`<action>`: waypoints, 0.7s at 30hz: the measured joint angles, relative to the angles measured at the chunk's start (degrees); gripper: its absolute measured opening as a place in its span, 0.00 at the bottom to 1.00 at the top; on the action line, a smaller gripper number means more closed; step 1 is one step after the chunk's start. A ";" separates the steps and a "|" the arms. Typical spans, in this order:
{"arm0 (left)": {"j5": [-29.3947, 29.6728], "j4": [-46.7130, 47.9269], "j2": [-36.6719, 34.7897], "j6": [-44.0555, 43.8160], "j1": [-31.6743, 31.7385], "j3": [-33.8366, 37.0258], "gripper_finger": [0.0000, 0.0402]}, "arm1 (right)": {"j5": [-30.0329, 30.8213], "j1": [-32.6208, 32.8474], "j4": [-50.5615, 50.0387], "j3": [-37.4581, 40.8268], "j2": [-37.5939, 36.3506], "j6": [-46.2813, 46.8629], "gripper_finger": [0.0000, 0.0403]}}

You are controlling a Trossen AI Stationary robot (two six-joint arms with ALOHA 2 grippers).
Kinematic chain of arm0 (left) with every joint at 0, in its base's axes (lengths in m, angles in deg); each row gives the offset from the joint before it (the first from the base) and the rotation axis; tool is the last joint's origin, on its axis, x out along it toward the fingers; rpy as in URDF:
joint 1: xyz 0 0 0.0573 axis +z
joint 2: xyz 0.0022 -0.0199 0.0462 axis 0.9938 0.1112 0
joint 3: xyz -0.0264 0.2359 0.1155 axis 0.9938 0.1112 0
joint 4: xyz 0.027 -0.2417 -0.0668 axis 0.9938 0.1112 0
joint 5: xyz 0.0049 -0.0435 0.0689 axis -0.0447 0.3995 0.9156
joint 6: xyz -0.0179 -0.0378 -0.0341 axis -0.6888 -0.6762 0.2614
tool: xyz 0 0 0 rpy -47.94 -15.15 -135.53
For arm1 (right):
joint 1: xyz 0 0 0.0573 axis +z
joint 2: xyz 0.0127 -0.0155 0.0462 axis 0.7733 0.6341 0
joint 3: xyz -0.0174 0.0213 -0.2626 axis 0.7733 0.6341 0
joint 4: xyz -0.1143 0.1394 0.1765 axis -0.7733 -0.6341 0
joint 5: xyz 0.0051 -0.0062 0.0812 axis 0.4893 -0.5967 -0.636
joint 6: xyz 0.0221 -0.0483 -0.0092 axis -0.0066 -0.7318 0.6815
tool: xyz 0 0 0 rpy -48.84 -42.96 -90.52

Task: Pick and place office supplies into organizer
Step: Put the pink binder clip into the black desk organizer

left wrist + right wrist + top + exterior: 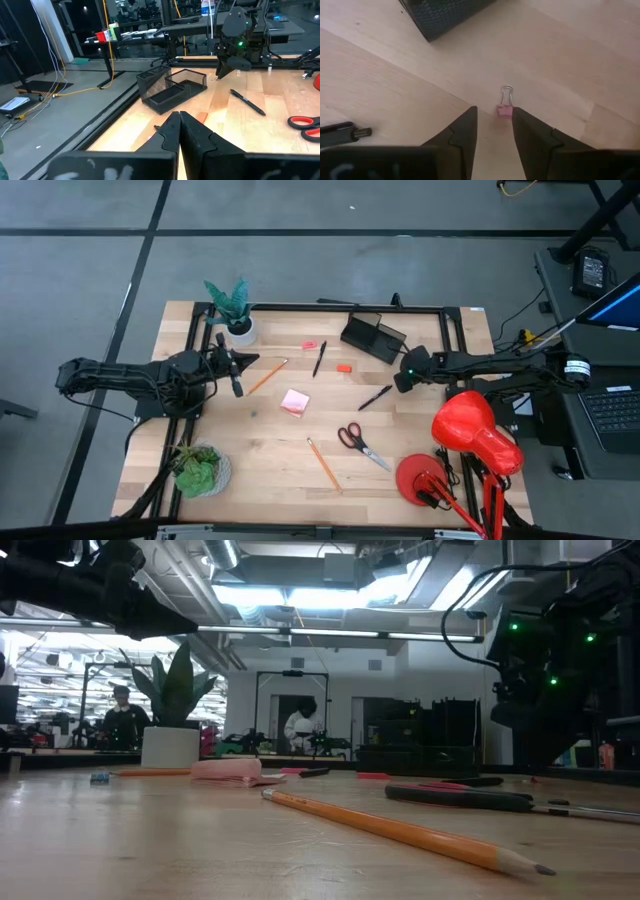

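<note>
The black mesh organizer (372, 336) stands on the table at the far middle. Orange pencils (265, 375) (323, 465), black pens (319, 358) (375, 397), red-handled scissors (360, 443), a pink sticky-note pad (294, 402) and small erasers (309, 344) (344, 367) lie flat on the wood. My right gripper (400, 378) is open beside the organizer's right end. In the right wrist view its fingertips (495, 112) frame a small pink binder clip (504, 110) lying on the table. My left gripper (236, 366) is shut and empty near the white plant pot (240, 330).
A potted plant (200, 470) stands at the near left corner. A red desk lamp (470, 435) fills the near right corner. The table's middle, around the pad and scissors, has open wood. People show in the room beyond the table.
</note>
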 joint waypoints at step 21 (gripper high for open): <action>-0.01 0.00 -0.01 -0.19 -0.01 0.00 0.01 | 1.61 -0.04 -0.44 0.00 0.00 0.10 0.31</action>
